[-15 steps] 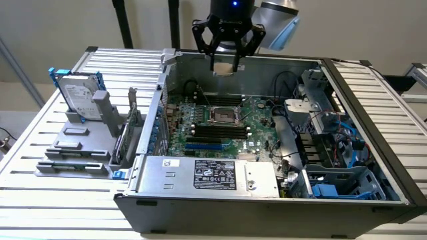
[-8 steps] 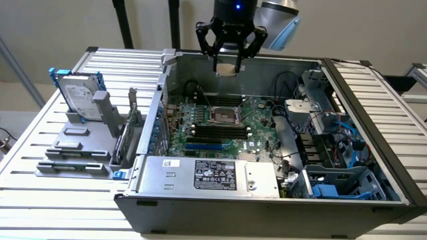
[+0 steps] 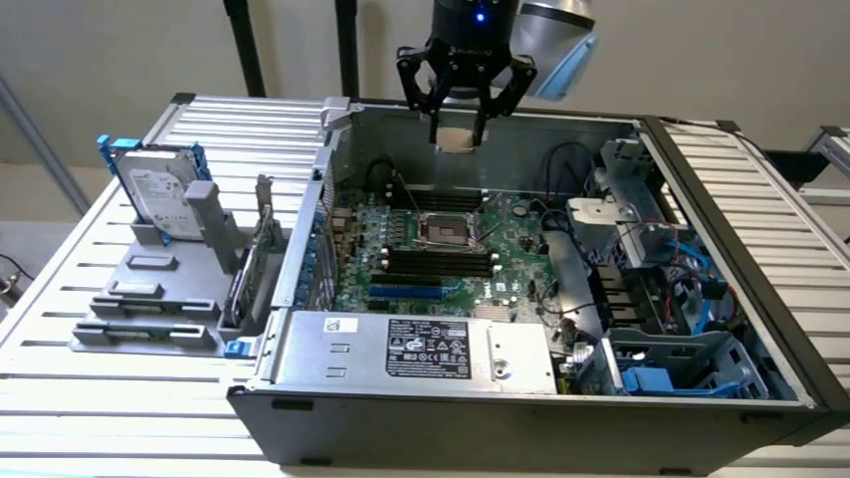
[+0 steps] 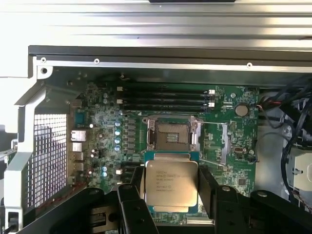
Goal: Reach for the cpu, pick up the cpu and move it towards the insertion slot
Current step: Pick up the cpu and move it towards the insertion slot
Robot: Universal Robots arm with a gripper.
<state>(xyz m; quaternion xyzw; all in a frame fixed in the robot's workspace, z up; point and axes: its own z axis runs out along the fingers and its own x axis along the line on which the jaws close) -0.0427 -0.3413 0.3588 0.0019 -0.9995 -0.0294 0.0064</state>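
Note:
My gripper (image 3: 459, 139) hangs above the back of the open computer case, shut on the cpu (image 3: 456, 140), whose pale tan top shows between the black fingers. In the wrist view the cpu (image 4: 171, 183) shows its pale tan top with printed text, clamped on both sides by the fingers (image 4: 208, 187). The insertion slot (image 3: 447, 232) is a square socket with a shiny metal frame and dark centre on the green motherboard, well below the gripper. In the wrist view the insertion slot (image 4: 172, 135) lies just beyond the held cpu, apart from it.
Long black memory slots (image 3: 432, 264) and a blue expansion slot (image 3: 405, 293) sit beside the socket. A power supply (image 3: 412, 351) fills the case's front. Cables and a drive bay (image 3: 664, 289) crowd the exterior view's right. A hard drive (image 3: 157, 189) stands in a grey rack outside.

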